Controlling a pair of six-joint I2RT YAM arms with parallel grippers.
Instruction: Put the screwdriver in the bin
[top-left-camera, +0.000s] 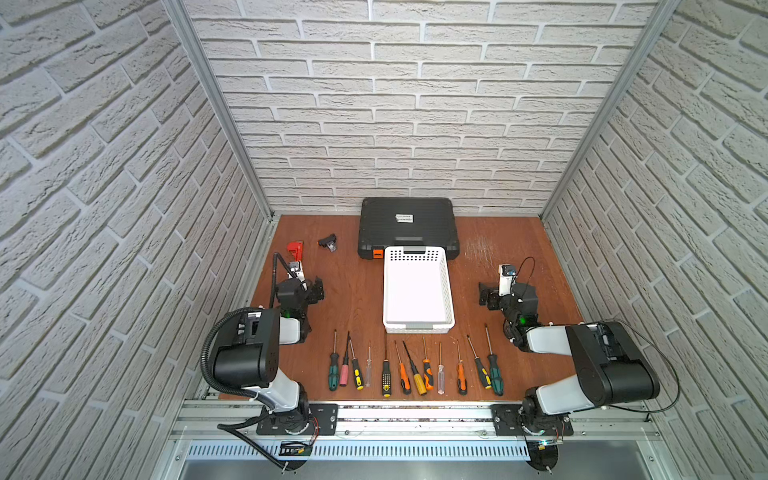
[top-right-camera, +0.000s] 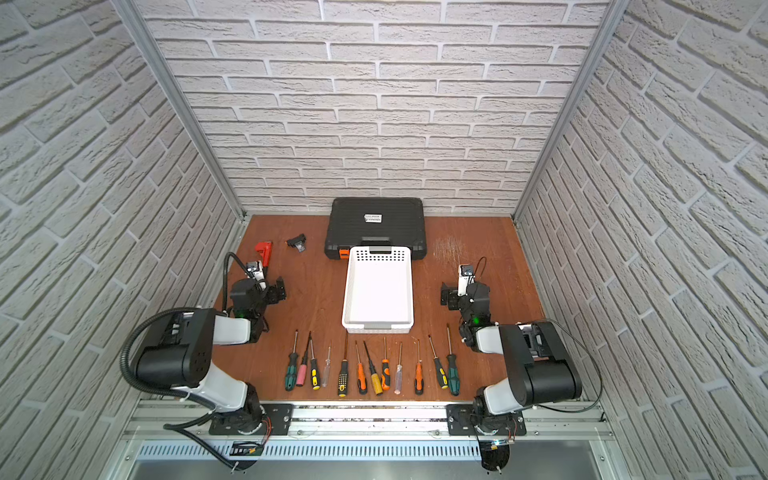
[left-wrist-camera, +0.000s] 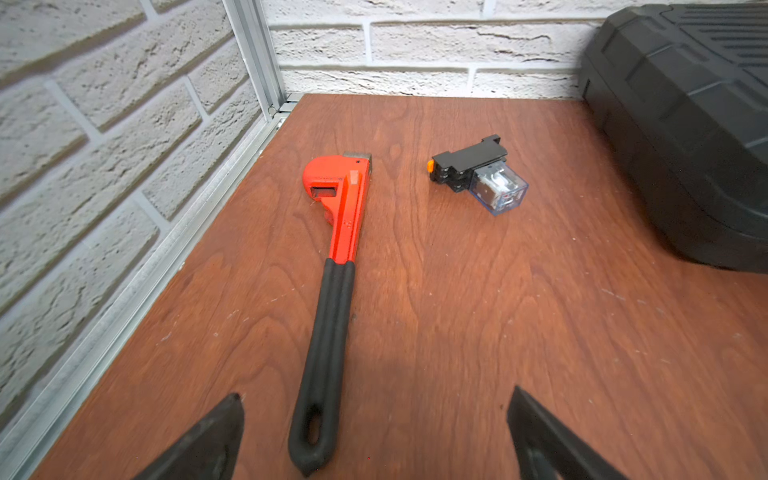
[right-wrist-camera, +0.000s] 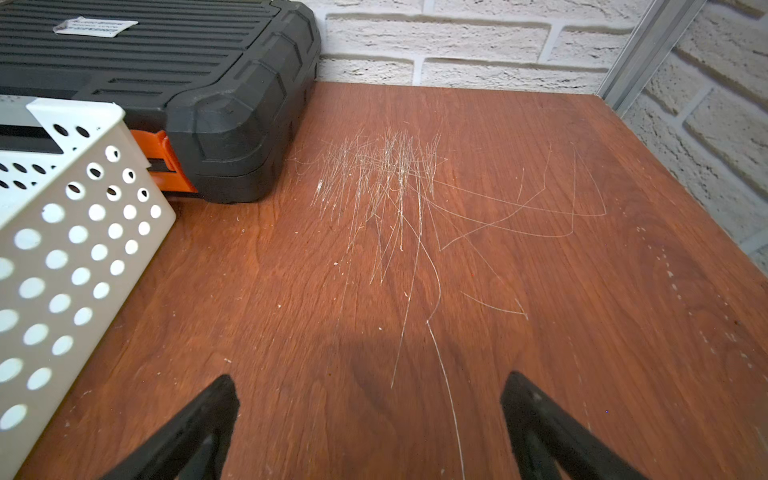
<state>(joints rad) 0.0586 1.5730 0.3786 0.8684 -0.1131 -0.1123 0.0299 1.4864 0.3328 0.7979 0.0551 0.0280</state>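
The bin (top-left-camera: 417, 291) (top-right-camera: 377, 291) is a white perforated basket standing empty at the table's middle; its holed wall (right-wrist-camera: 70, 257) also shows in the right wrist view. Several screwdrivers (top-left-camera: 386, 376) (top-right-camera: 342, 379) lie side by side in a row in front of it, near the table's front edge. My left gripper (top-left-camera: 318, 289) (top-right-camera: 279, 291) (left-wrist-camera: 376, 395) hovers open to the left of the bin, holding nothing. To the bin's right, my right gripper (top-left-camera: 486, 297) (top-right-camera: 446, 297) (right-wrist-camera: 370, 380) is open over bare scratched wood. Both are well behind the row of screwdrivers.
A black ribbed tool case (top-left-camera: 409, 226) (top-right-camera: 374, 226) (left-wrist-camera: 685, 124) (right-wrist-camera: 166, 62) sits against the back wall, touching the bin. A red pipe wrench (top-left-camera: 295, 249) (left-wrist-camera: 340, 208) and a small relay (top-left-camera: 328, 242) (left-wrist-camera: 478, 174) lie at back left. Brick walls close three sides.
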